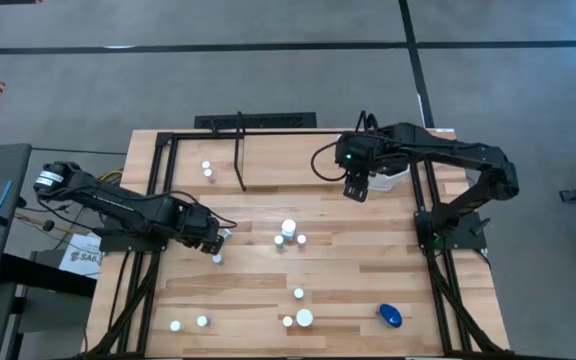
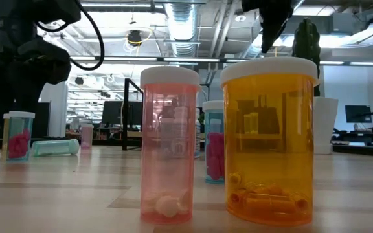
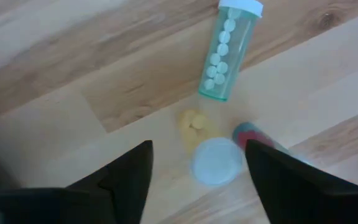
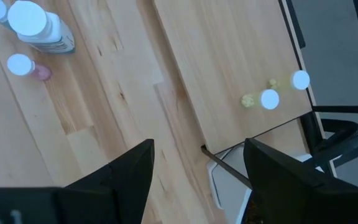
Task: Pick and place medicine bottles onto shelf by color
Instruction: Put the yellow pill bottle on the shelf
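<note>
High view: my left gripper (image 1: 215, 240) hovers over a small bottle mid-left; most medicine bottles (image 1: 288, 232) are loose on the table, two on the shelf (image 1: 268, 180) board. My right gripper (image 1: 355, 190) waits, fingers apart, by the shelf.

Low view: ribbed white caps, clear orange bottle (image 2: 269, 139), pink bottle (image 2: 169, 144).

Left wrist view: fingers apart around a white-capped bottle (image 3: 216, 160), not clamped; a green bottle (image 3: 227, 53) lies flat.

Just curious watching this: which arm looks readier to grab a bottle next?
Probably the left: its gripper hangs right over an upright white-capped bottle, fingers either side. The right gripper hovers over bare board.
</note>
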`<state>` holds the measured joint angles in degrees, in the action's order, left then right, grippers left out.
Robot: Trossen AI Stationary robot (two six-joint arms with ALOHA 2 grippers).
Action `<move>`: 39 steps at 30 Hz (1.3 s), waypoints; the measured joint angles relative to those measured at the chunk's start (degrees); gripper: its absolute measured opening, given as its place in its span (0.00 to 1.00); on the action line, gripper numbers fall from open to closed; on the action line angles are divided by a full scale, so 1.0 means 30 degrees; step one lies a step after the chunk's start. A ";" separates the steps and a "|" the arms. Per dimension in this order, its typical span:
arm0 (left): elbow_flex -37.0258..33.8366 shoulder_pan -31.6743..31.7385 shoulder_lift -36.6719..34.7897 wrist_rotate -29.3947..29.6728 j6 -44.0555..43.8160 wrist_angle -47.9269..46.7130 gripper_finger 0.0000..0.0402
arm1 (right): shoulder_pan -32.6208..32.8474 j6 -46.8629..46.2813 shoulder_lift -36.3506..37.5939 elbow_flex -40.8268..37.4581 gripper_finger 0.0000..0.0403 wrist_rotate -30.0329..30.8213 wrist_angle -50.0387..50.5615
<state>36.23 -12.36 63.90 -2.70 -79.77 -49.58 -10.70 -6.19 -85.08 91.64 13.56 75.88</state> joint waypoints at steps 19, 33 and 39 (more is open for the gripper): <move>0.1333 0.0560 -0.0044 0.0290 0.1880 -0.0631 0.24 | 0.0015 0.0041 0.0000 -0.0001 0.67 0.0000 0.0158; 0.9268 0.4804 0.1948 0.3281 1.1544 -0.1769 0.24 | 0.0015 0.0071 0.0000 -0.0002 0.67 0.0000 0.0180; 1.3759 0.6905 0.6131 0.2241 1.7247 -0.4293 0.24 | 0.0015 0.0078 0.0000 -0.0007 0.67 0.0000 0.0197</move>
<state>77.50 8.35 82.29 4.02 -28.03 -62.46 -10.66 -5.96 -85.08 91.61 13.56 76.47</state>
